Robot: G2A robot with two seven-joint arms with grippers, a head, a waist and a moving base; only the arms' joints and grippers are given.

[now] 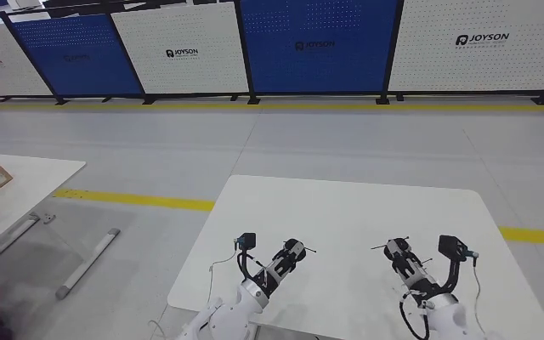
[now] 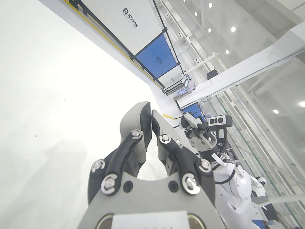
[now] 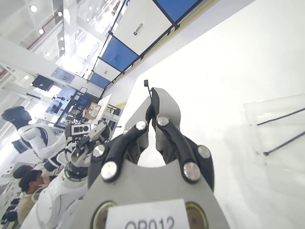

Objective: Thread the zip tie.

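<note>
Pinching a black zip tie [image 3: 145, 82], the right claw [image 3: 151, 95] has its two fingers pressed together, with no gap between the ribbed pads apart from the strap caught in them. The tie's square head sticks out just past the fingertips. A short length of strap runs from the head back down between the pads, and the rest of the strap is hidden inside the grip. In the top view a thin dark line crosses this claw's tip and pokes out to either side of it, over the white table [image 1: 357, 204] near its front edge.

The left claw [image 2: 151, 115] is likewise closed: its pads meet at the tips, and its own wrist view shows nothing between them. From above, a short dark sliver [image 1: 311, 250] juts from its tip toward the other arm. It is too small to tell what it is or whether the pads grip it.

Both claws hover over the near part of the table, well apart from each other, the left claw toward the table's left side and the right claw toward its right. The held tie therefore lies far from the left claw.

Near the right claw, a clear plastic bag [image 3: 269, 129] lies flat on the tabletop. Two spare zip ties [image 3: 277, 117], also black, lie roughly parallel in or on it; I cannot tell which. They are apart from the claw and untouched by it.
</note>
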